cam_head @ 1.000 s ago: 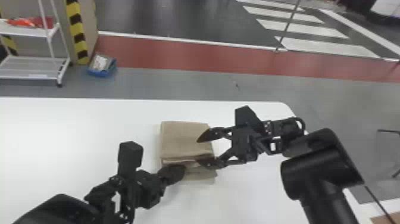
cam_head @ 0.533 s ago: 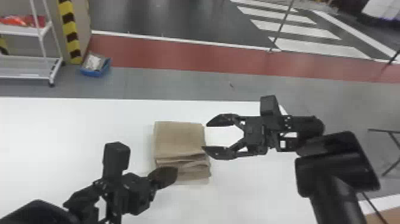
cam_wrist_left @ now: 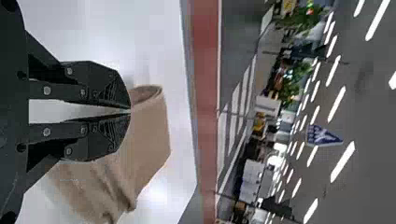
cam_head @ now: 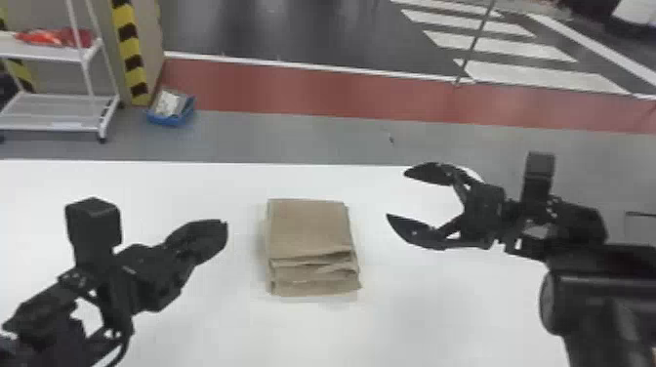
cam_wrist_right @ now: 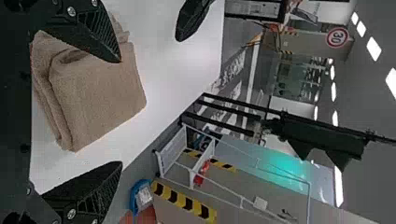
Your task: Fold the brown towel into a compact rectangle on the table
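Note:
The brown towel (cam_head: 311,229) lies folded into a small stack of layers near the middle of the white table, its layered edges facing the robot. Left of it, clear of the cloth, my left gripper (cam_head: 225,230) is shut with nothing visible held. My right gripper (cam_head: 396,194) stands open to the right of the towel, apart from it. In the left wrist view the fingertips of my left gripper (cam_wrist_left: 130,111) meet in front of the towel (cam_wrist_left: 149,135). In the right wrist view the towel (cam_wrist_right: 98,98) appears beyond the spread fingers of my right gripper (cam_wrist_right: 122,112).
The white table (cam_head: 195,180) has its far edge beyond the towel. Past it on the floor are a white shelf cart (cam_head: 58,114) and a blue bin (cam_head: 171,117) at the left. A striped post (cam_head: 129,53) stands beside the cart.
Both grippers have drawn away from the towel, the left one leftward and the right one rightward. The right gripper's fingers, around the towel's right side earlier, are now off it and spread wider.

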